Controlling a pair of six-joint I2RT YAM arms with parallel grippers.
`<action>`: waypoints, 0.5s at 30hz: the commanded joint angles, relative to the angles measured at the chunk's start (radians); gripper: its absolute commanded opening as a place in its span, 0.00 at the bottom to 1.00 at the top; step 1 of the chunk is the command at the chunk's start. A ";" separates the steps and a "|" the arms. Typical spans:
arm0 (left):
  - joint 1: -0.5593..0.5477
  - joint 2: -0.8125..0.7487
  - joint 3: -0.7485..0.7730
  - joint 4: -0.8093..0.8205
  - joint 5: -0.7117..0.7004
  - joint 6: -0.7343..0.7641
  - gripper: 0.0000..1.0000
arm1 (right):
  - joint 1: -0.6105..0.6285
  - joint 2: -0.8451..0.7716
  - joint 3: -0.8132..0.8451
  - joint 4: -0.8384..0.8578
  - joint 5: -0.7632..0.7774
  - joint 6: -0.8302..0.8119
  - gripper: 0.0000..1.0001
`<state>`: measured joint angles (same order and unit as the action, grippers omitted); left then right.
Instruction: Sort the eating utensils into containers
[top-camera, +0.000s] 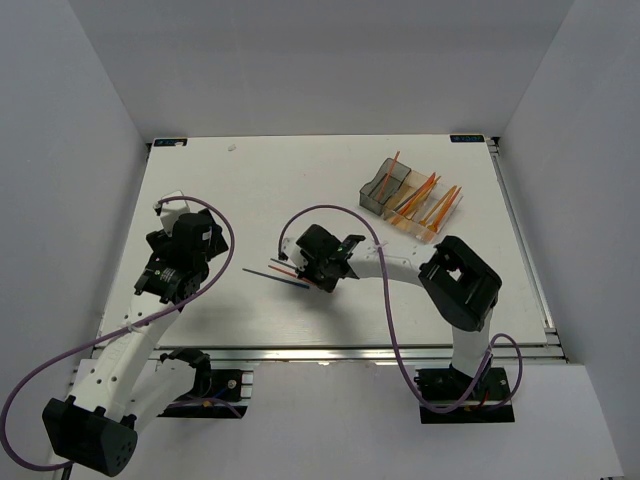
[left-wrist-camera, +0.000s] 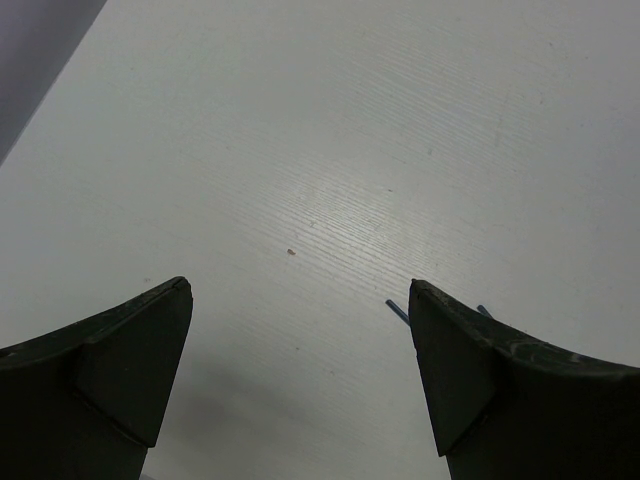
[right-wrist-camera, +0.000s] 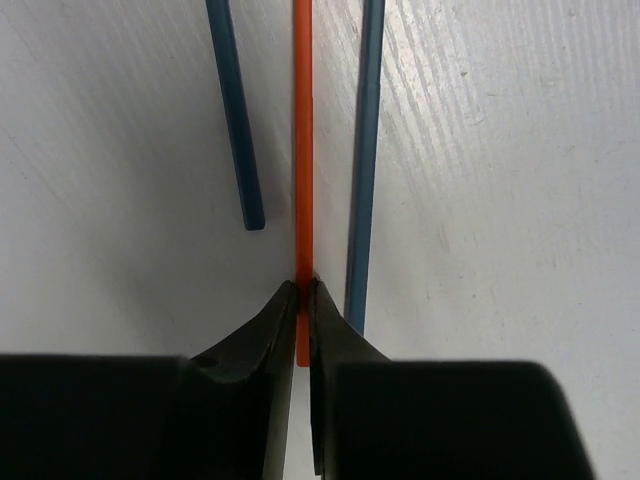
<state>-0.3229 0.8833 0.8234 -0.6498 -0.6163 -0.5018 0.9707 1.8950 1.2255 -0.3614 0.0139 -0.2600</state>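
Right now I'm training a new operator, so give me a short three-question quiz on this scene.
1. True or false: the left jaws are shut on a fork.
2. The stick pinched in the right jaws is: A blue, B orange, C white.
3. How many bins stand joined in the row at the far right of the table?
Key: 1 false, they are open over bare table; 2 B; 3 three.
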 joint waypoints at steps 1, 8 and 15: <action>0.002 -0.003 -0.003 0.019 0.006 0.008 0.98 | 0.011 -0.010 -0.041 0.010 0.055 0.025 0.10; 0.002 -0.006 -0.004 0.019 0.006 0.008 0.98 | 0.031 -0.027 -0.041 0.042 0.031 0.044 0.00; 0.002 -0.007 -0.003 0.019 0.006 0.008 0.98 | 0.031 -0.117 -0.026 0.076 -0.005 0.054 0.00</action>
<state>-0.3229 0.8833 0.8234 -0.6498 -0.6163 -0.4976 0.9955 1.8629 1.1942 -0.3199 0.0345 -0.2169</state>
